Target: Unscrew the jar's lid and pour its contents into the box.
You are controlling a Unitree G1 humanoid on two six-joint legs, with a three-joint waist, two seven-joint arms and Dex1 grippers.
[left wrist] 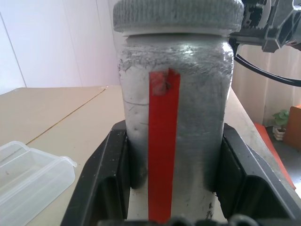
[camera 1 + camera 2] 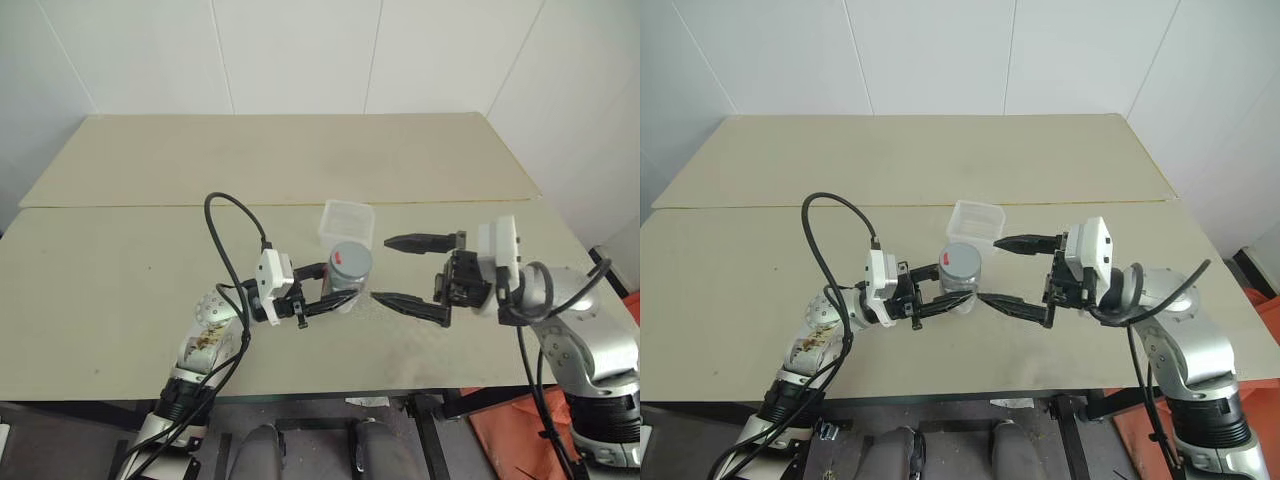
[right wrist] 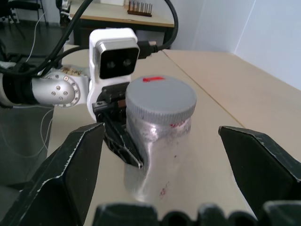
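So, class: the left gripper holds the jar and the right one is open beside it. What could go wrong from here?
1. The left gripper clamps only the jar's lower body; twisting the lid may spin or tilt the jar.
2. The right gripper stands open beside the jar, not over the lid; closing now could miss it.
3. The box sits close behind and could be knocked.

My right gripper [image 2: 412,270] has a clear run at the lid [image 3: 161,99], its jaws spread wide with nothing between. The left gripper [image 2: 335,297] blocks the jar [image 2: 348,272] lower down, and the box [image 2: 346,222] sits just behind. I see bare bench [image 2: 120,290] elsewhere.
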